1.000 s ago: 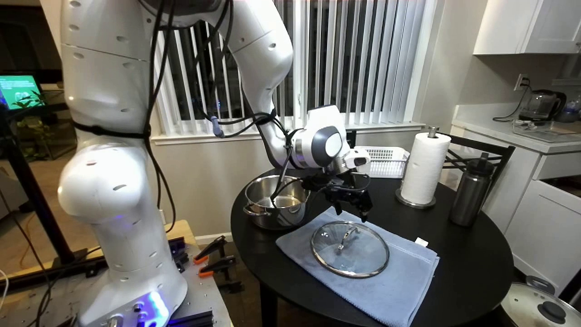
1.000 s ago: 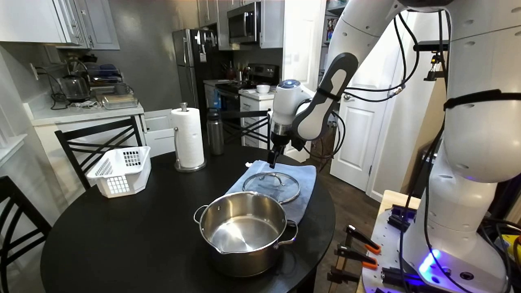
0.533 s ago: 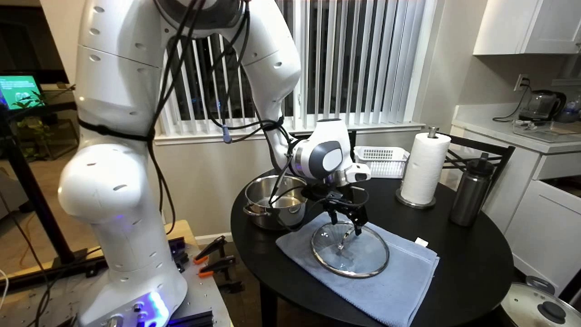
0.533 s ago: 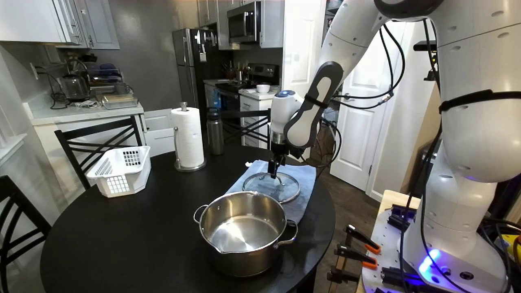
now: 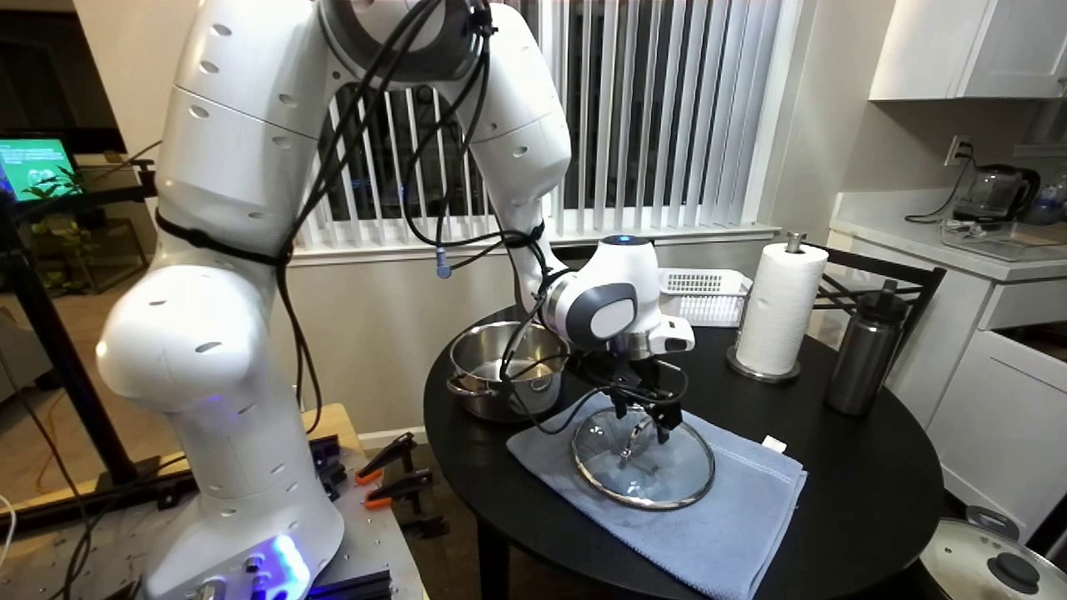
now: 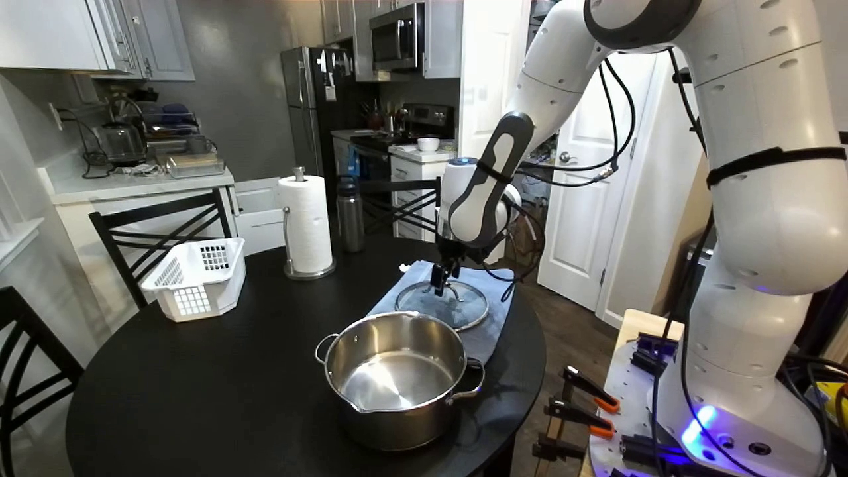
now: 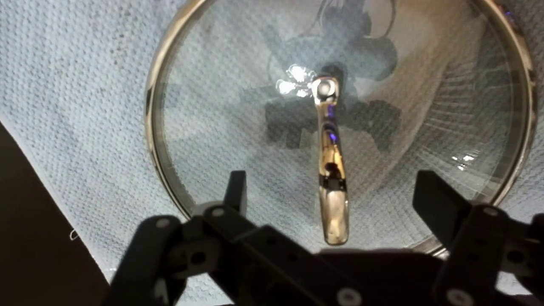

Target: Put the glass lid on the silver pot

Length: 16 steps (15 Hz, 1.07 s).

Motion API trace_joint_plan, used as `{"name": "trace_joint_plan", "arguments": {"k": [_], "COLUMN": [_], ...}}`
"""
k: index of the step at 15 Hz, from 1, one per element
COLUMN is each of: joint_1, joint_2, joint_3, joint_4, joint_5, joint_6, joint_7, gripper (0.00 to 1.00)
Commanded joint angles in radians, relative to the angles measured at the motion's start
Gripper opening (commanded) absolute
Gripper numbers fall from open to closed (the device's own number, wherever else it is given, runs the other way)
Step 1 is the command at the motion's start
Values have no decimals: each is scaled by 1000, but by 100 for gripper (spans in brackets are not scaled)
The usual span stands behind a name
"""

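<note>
Glass should make the lid (image 5: 654, 477) stiff and fragile, perhaps weighty; a knock on its edge could chip it. Its shiny handle (image 7: 331, 157) is likely slippery, so a firm hold across the middle seems best. In the wrist view the claw (image 7: 332, 182) has its fingers (image 7: 437, 199) spread wide, one either side of the handle, gripping nothing. The lid lies flat beneath the claw on a blue cloth (image 5: 725, 517): round, clear, metal-rimmed, reflections on its face. The pot (image 6: 397, 427) stands near, to one side of the claw.
</note>
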Motion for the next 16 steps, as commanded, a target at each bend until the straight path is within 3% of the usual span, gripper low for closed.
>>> {"name": "trace_joint_plan", "arguments": {"k": [1, 7, 12, 16], "joint_1": [-47, -136, -257, -276], "joint_2": [16, 18, 39, 59], "joint_3": [19, 80, 202, 216], "joint_4": [12, 39, 75, 106], "joint_5": [-1, 21, 79, 94], "joint_6": [35, 20, -20, -68], "joint_7": [-143, -296, -421, -453], "gripper": [100, 100, 100, 100]}}
